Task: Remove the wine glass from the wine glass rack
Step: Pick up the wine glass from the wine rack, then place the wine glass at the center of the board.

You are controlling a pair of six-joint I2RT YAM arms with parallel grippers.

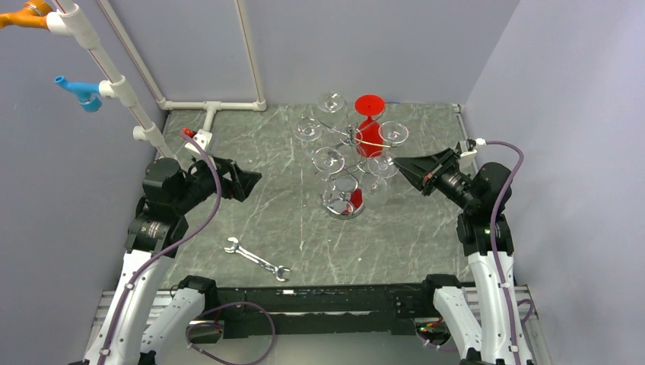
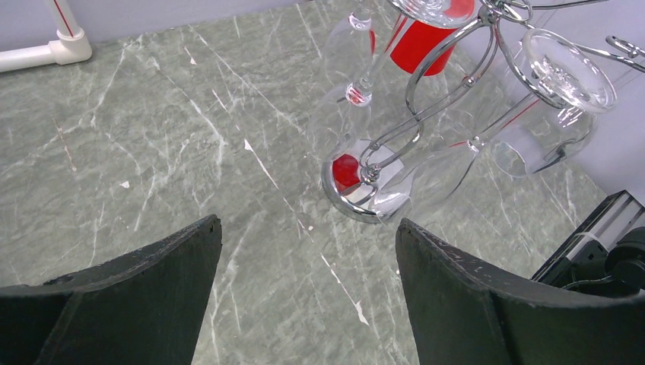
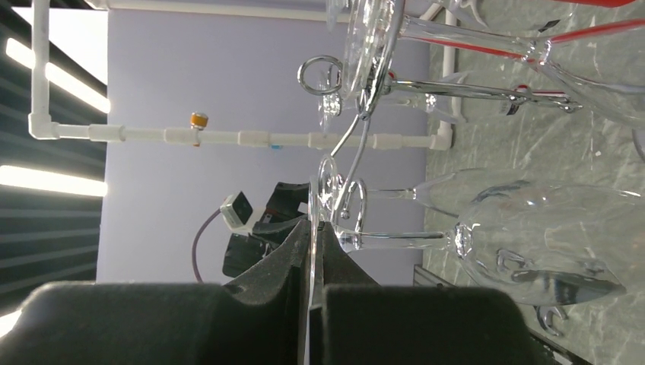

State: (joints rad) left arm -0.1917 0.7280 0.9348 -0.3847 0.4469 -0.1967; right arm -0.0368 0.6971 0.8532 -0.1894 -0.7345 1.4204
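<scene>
Surface: grey-green veined marble table (image 1: pixel 228 220), lilac walls behind it, white pipe frame (image 1: pixel 213 105) at upper left of the overhead view.
Right pincer: right gripper (image 3: pixel 313 242) is pressed together on the thin foot disc of the clear wine glass (image 3: pixel 540 247). The disc shows edge-on at lower centre of the right wrist view.
Glass: its stem runs rightward from the pads to the bowl at the frame's right. The stem looks threaded through a curled wire arm, so the glass is not yet free.
Rack: wine glass rack (image 1: pixel 344 205) stands at the centre of the overhead view on its shiny round base. Other clear glasses (image 1: pixel 328 160) and a red glass (image 1: pixel 370 106) hang close around.
Left pincer: left gripper (image 2: pixel 308 293) has its jaws wide apart and holds nothing. It sits left of the rack and apart from it.
Risk, grip: only a thin glass edge is pinched, so the heavy bowl could swing or slide out.
Risk, rack: nothing steadies the base. A pull not in line with the wire slot would likely drag or tip the stand.
Risk, neighbours: close-hung glasses could knock together.
Wrench: wrench (image 1: pixel 257 260) lies lower centre, well apart.
</scene>
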